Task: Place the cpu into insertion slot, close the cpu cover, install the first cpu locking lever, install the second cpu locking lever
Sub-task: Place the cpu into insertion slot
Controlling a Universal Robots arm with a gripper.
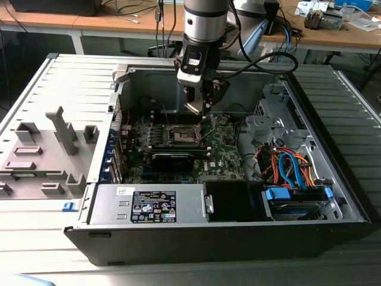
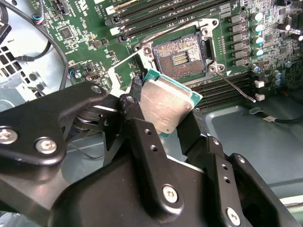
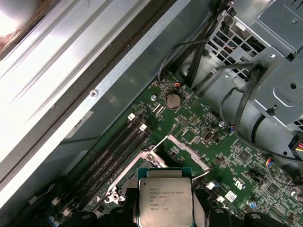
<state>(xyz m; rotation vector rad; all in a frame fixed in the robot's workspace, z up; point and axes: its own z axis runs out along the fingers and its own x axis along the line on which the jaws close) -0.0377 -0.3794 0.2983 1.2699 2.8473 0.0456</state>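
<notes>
My gripper (image 2: pixel 163 111) is shut on the cpu (image 2: pixel 166 105), a flat silvery square with a green edge, held by two opposite sides. In the first wrist view the cpu (image 3: pixel 164 201) shows its printed top. It hangs above the green motherboard, beside the insertion slot (image 2: pixel 182 56), whose dark pin field lies bare. The cpu cover (image 2: pixel 124 70) stands swung open at one side of the slot. One thin wire locking lever (image 2: pixel 234 87) sticks out loose from a slot corner. In the exterior view the gripper (image 1: pixel 199 110) hovers just over the slot (image 1: pixel 184 136) inside the open computer case.
Black memory slots (image 3: pixel 111 156) run beside the socket. A drive cage (image 1: pixel 271 116) and a bundle of orange and blue cables (image 1: pixel 292 167) fill the exterior view's right of the case. The power supply (image 1: pixel 149 205) lies along the near wall. A grey fixture (image 1: pixel 44 152) sits outside.
</notes>
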